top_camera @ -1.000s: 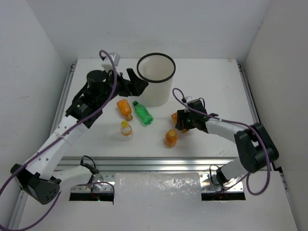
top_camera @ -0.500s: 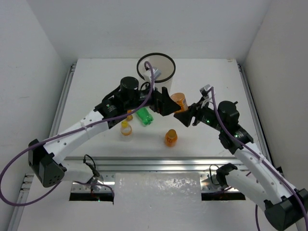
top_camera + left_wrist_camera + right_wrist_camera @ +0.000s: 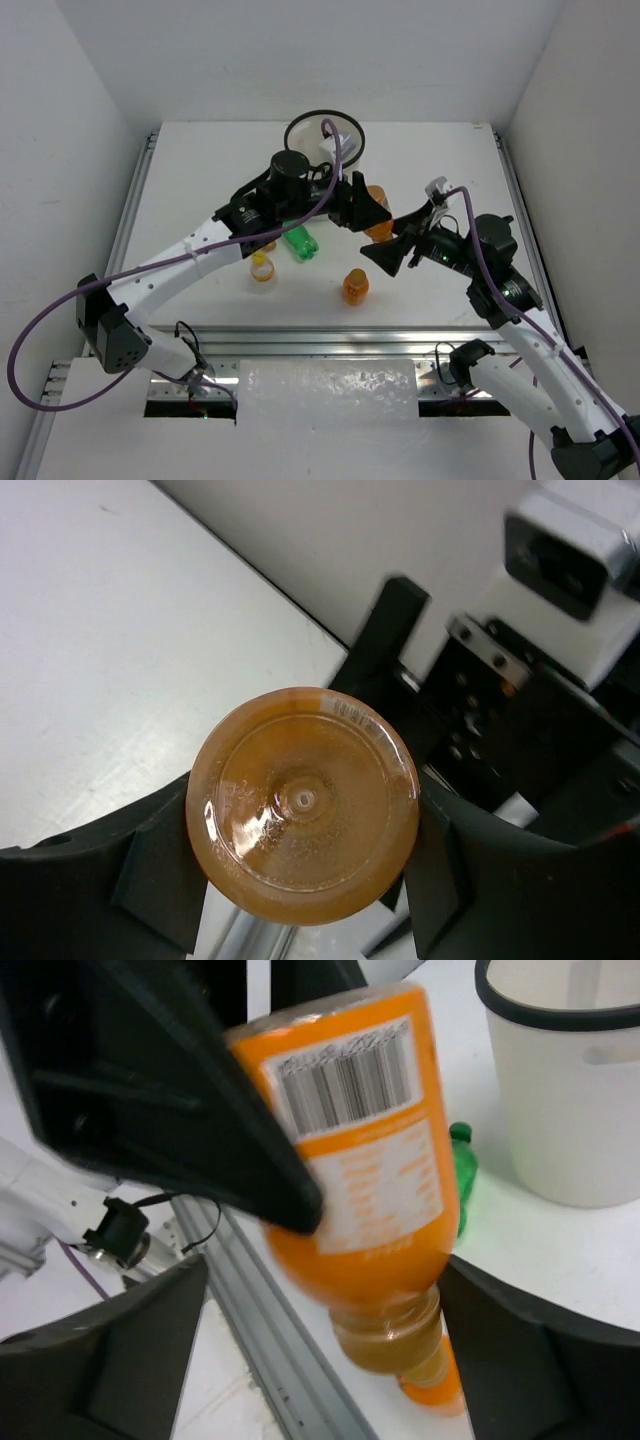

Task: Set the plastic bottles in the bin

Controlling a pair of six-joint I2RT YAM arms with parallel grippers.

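Clamped on orange bottle (image 3: 302, 805) with left gripper (image 3: 302, 865), aloft just beside bin (image 3: 560, 1110) toward table's far edge. Spread wide either side of same bottle with right gripper (image 3: 330, 1345), released, not touching.

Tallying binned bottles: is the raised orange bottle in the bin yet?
Out. The orange bottle is clamped in the left gripper in the air, beside the bin, not inside.

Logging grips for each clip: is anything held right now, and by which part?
The left gripper holds an orange bottle by its labelled body near the base, leaving the neck end free. The right gripper is open, with its fingers clear of the bottle.
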